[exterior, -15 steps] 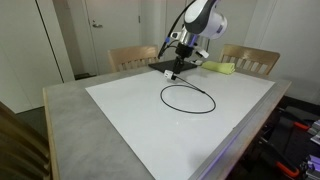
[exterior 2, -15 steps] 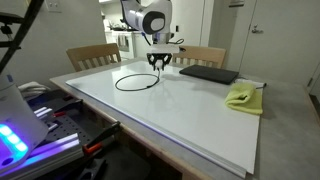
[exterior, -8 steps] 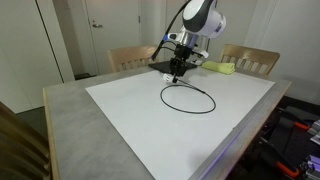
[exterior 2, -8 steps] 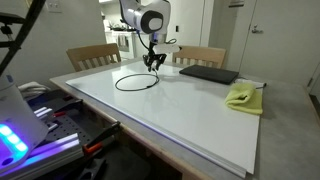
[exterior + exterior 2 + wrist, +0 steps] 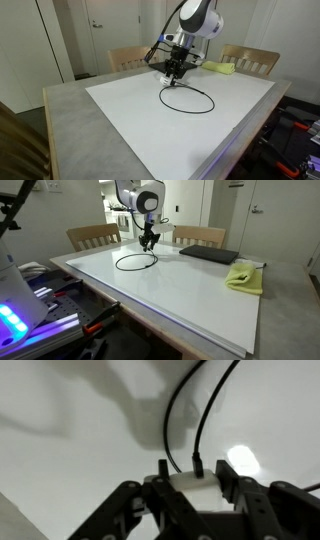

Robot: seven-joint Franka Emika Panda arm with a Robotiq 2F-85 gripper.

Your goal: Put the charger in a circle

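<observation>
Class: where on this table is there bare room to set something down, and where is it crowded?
Free: the white mat between the charger loop and the table edge opposite the chairs. Crowded: the chair side, where the gripper hovers by the black pad and yellow-green cloth.

Noted charger white with black cable, unpatterned, on plain white sheet. Table edge was mottled grey. Cloth yellow-green; pad black. My gripper was black, my arm white. Chairs light wood.
</observation>
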